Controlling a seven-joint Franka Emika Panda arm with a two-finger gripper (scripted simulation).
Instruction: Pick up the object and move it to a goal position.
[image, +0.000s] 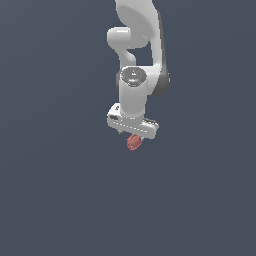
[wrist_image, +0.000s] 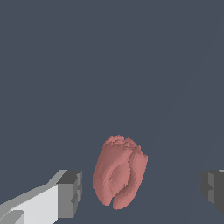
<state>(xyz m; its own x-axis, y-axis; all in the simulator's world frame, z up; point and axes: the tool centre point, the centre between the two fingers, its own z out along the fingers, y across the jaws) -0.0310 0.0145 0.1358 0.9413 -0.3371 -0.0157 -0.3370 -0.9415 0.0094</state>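
One arm (image: 137, 65) fills the upper middle of the exterior view, reaching straight down over a plain grey floor (image: 50, 200), and nothing else stands on that floor in either view. Below the arm's wrist hangs the gripper (image: 131, 136), and just under it sits the object (image: 133, 142), a small ridged dull-red lump. The wrist view shows the jaws spread wide, with the object (wrist_image: 120, 171) lying between the fingertips (wrist_image: 70, 192) but nearer one of them, touching neither. A clear gap shows on both sides, and the far finger sits well apart at the picture's edge.

By my judgement the step in hand is the approach before the grasp: the fingers straddle the object but nothing is pinched yet. Whether the fingertips are already low enough to catch its widest part is hard to tell from these angles. The next move calls for a small shift to centre the lump, any last descent, then a close across its narrow width, since the ridged, uneven faces could let it roll or slip.

Room is plentiful; open floor lies on every side for the lift and carry, and no goal marker is in view
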